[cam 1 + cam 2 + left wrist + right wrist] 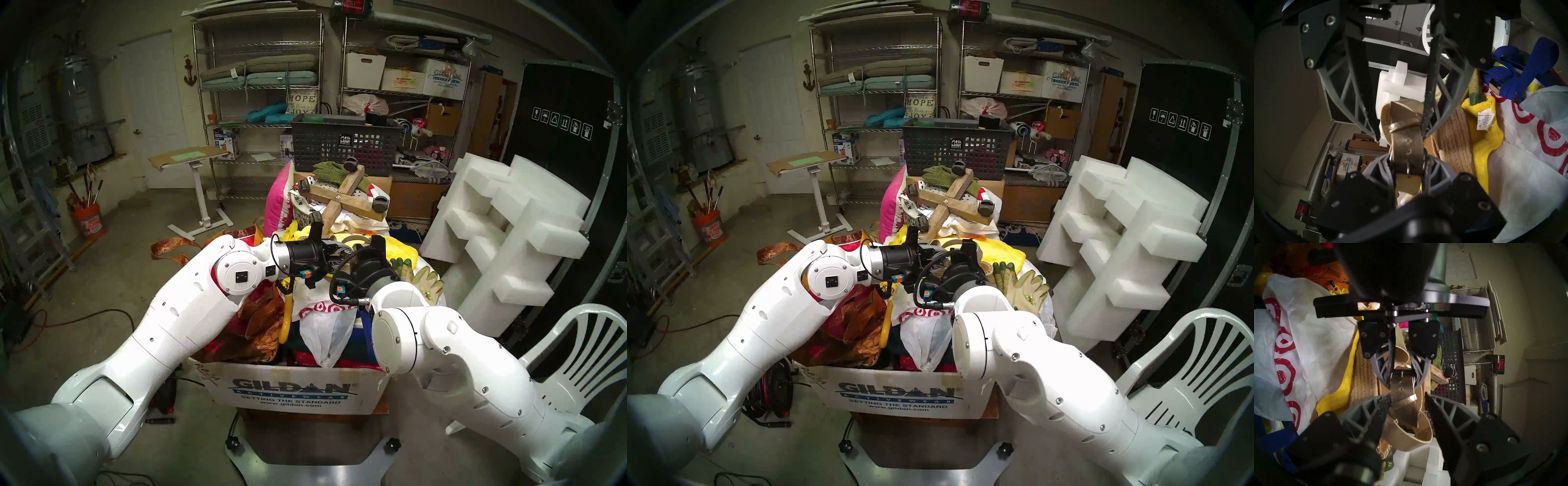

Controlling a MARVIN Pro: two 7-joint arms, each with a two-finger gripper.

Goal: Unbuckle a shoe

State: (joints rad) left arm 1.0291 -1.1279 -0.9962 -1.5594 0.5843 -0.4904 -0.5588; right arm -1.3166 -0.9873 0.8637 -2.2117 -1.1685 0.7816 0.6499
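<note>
The shoe lies on its side on the pile, its woven jute sole (pixel 1454 135) also showing in the right wrist view (pixel 1362 378). Its tan metallic ankle strap (pixel 1407 140) loops up, threaded through a dark buckle (pixel 1408 167). My left gripper (pixel 1407 158) is shut on the strap at the buckle (pixel 1401 372), as the right wrist view (pixel 1402 379) also shows. My right gripper (pixel 1407 394) is open, its fingers on either side of the strap's free end (pixel 1405 411), one pad (pixel 1427 110) close against the strap's edge. In the head views both wrists hide the fingertips.
A yellow towel (pixel 1483 135), a white bag with red rings (pixel 1534 135) and blue webbing (pixel 1525 59) lie beside the shoe. Work gloves (pixel 420 281), a wooden caster cross (pixel 342 200) and a grey mesh basket (pixel 346 146) sit beyond. A Gildan box (pixel 295 390) holds the pile. White foam (pixel 509 220) and a chair (pixel 576 356) stand at right.
</note>
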